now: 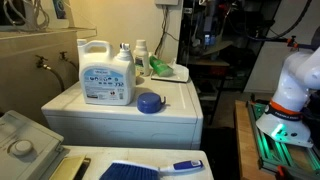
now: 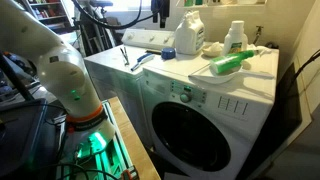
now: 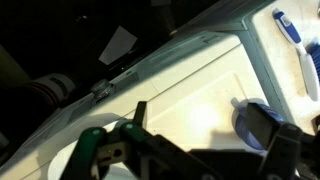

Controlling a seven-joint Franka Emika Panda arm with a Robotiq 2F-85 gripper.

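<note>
In the wrist view my gripper [image 3: 205,125] is open and empty, its two dark fingers spread above the white top of a washing machine [image 3: 190,85]. A blue round cap [image 3: 247,118] lies on that top, right beside the right-hand finger and partly hidden by it. In an exterior view the blue cap [image 1: 149,102] sits in front of a large white detergent jug [image 1: 108,75]. The jug also shows in an exterior view [image 2: 188,35]. The gripper itself is clearly visible in only one exterior view.
Small bottles [image 1: 140,55] and a green item on a white tray [image 1: 164,68] stand behind the jug; the green item [image 2: 228,63] nears the machine's edge. A blue brush [image 1: 150,170] lies on a lower white surface. The arm's white base [image 2: 60,75] stands beside the washer door [image 2: 195,125].
</note>
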